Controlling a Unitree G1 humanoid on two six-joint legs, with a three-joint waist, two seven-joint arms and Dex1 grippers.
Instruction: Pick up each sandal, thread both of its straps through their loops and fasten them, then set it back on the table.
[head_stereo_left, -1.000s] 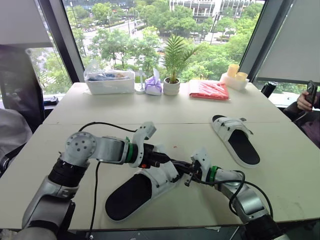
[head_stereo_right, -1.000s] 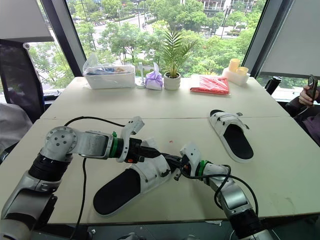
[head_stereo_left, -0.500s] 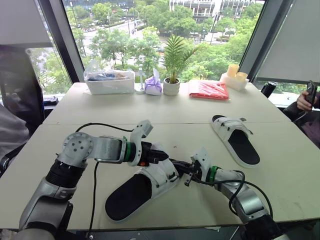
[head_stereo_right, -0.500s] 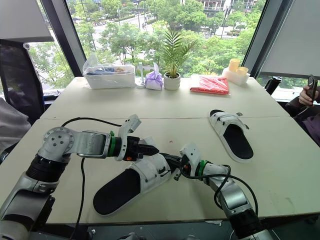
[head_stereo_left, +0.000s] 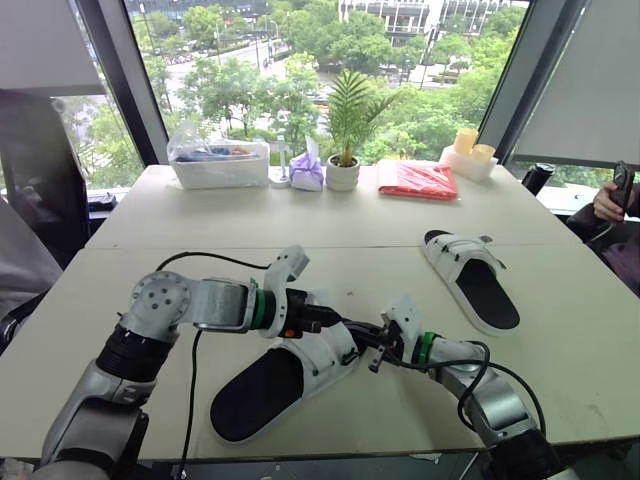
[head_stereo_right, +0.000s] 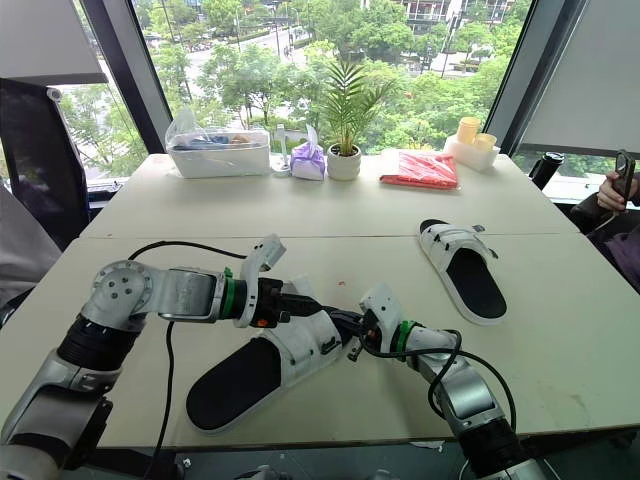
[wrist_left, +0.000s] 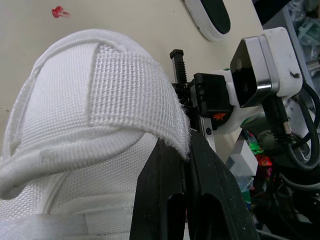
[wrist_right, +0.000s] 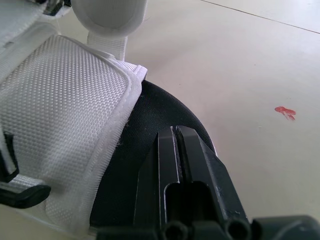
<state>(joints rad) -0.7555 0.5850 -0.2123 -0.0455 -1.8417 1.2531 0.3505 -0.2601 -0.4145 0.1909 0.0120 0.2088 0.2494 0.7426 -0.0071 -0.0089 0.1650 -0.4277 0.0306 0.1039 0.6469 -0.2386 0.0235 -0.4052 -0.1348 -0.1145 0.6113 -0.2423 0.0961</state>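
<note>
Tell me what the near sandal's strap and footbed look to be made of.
The strap: white woven fabric webbing, matte; the coarse grid weave and fraying edge show. The footbed: black, matte, smooth, likely foam or rubber; no weave or gloss visible, so it stays open.

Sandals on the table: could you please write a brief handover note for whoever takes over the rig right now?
Left gripper: shut on a strap of the near sandal.
Right gripper: shut, tips at that sandal's toe end.
Near sandal lies on the table between the arms, held strap apparently unfastened.
Far sandal lies flat to the right; its fastening is unclear.
To do: fasten the near sandal's straps, check the far sandal.
</note>
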